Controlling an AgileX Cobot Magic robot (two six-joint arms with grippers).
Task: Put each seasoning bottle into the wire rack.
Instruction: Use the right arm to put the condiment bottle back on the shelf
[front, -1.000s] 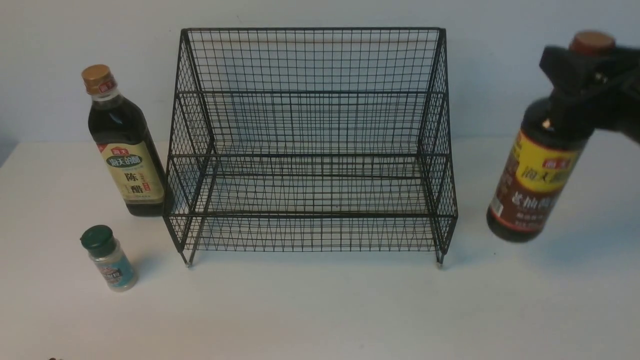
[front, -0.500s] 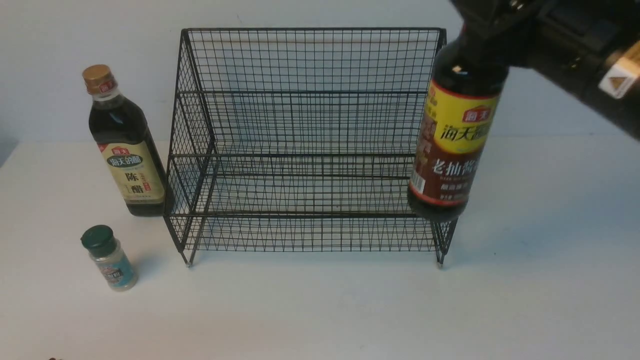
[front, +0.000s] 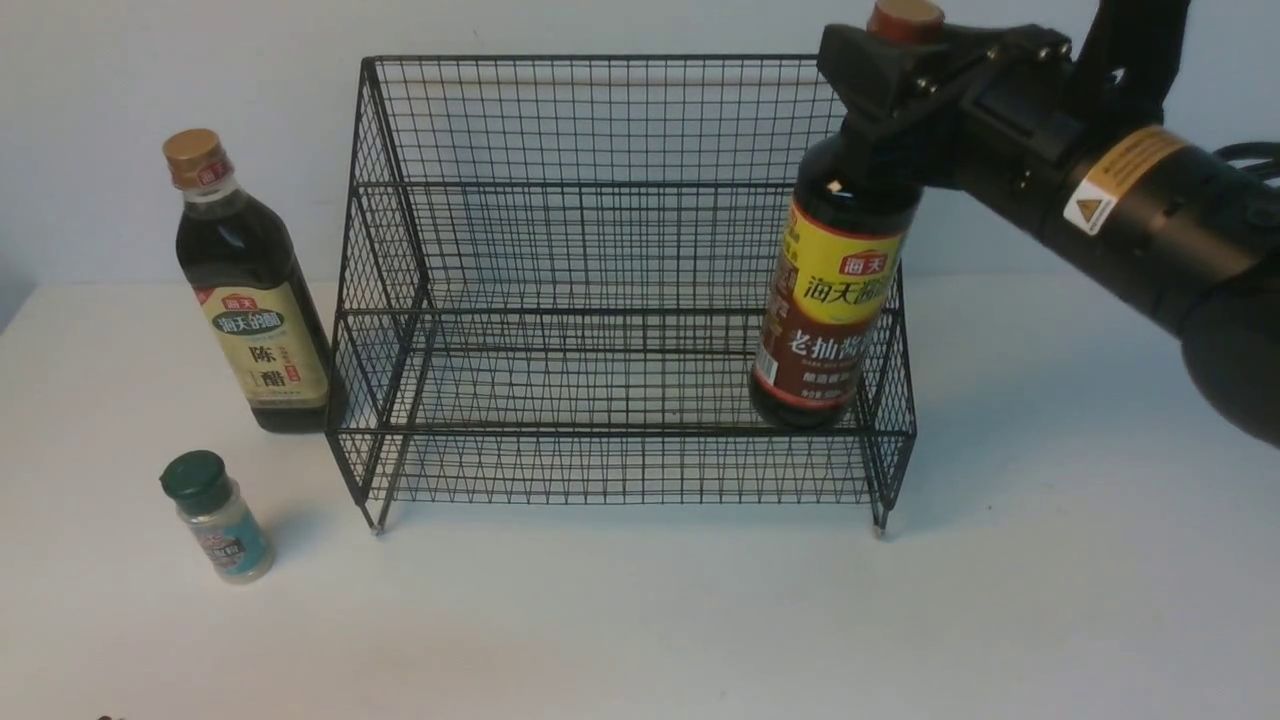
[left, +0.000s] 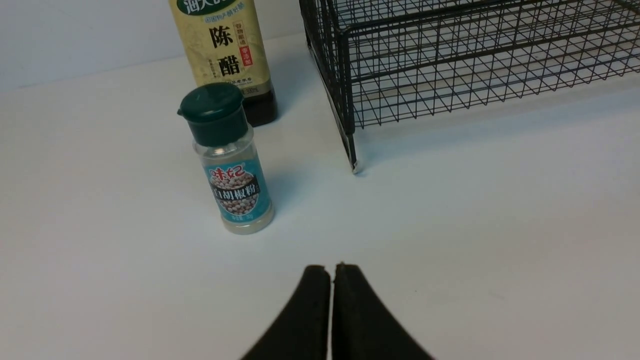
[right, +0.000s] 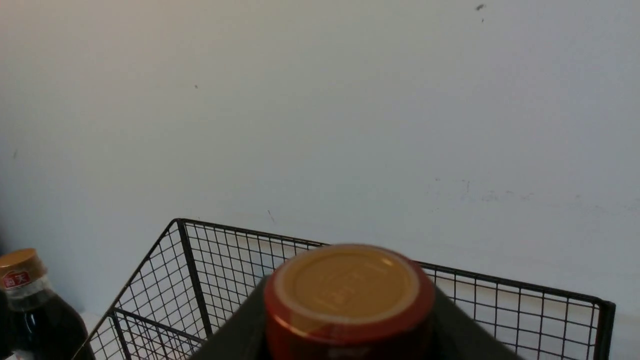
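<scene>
The black wire rack (front: 620, 280) stands mid-table against the wall. My right gripper (front: 890, 80) is shut on the neck of the dark bottle with the yellow-red label (front: 835, 300). It holds the bottle upright at the right end of the rack's lower tier, base near the mesh; I cannot tell whether it touches. In the right wrist view the bottle's cap (right: 347, 290) sits between the dark fingers (right: 235, 325). The gold-capped bottle (front: 250, 290) stands left of the rack, with the green-capped shaker (front: 215, 515) in front of it. My left gripper (left: 331, 272) is shut and empty, low over the table near the shaker (left: 230, 160).
The white table (front: 640, 620) runs wide in front of the rack. A plain wall (front: 200, 60) rises right behind it. The right arm's black forearm (front: 1150, 210) reaches in from the upper right, above the rack's right side.
The right arm carried the yellow-red label bottle leftward from beside the rack, up over its right side and into the right end. The left gripper and the other bottles stayed put.
</scene>
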